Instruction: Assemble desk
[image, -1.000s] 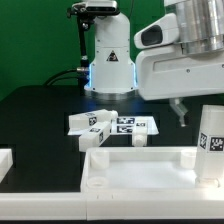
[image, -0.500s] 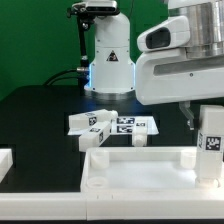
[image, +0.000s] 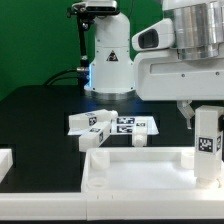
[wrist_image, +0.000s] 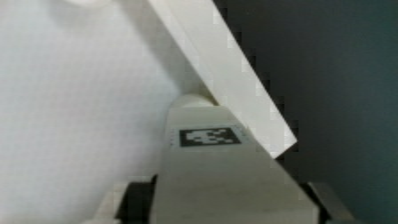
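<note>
White plastic fills most of what we see. The big rimmed panel (image: 135, 168) lies flat on the black desk (image: 40, 110), closest to the exterior camera. At the exterior view's right, one square leg (image: 207, 150) stands upright at the panel's right-hand end, with its black-and-white tag facing the camera. The end effector (image: 198, 110) comes down from the white arm (image: 185, 60) and pinches this leg near its top.

In the wrist view the leg (wrist_image: 222, 170) runs up between the two fingers (wrist_image: 134, 200), which sit tight against its sides. The end effector (wrist_image: 222, 208) is therefore clamped on it. Beyond the leg's far end we see the panel (wrist_image: 80, 100), with its raised rim running as a slanted strip and the dark desk (wrist_image: 347, 80) beside it. We cannot tell whether the leg's lower end sits in a corner socket or only close to one.

Farther back, near the middle of the desk, the marker board (image: 122, 124) lies flat. Tagged white pieces (image: 92, 128) rest on or against it, and we cannot separate them clearly. They are well apart from the held leg.
</note>
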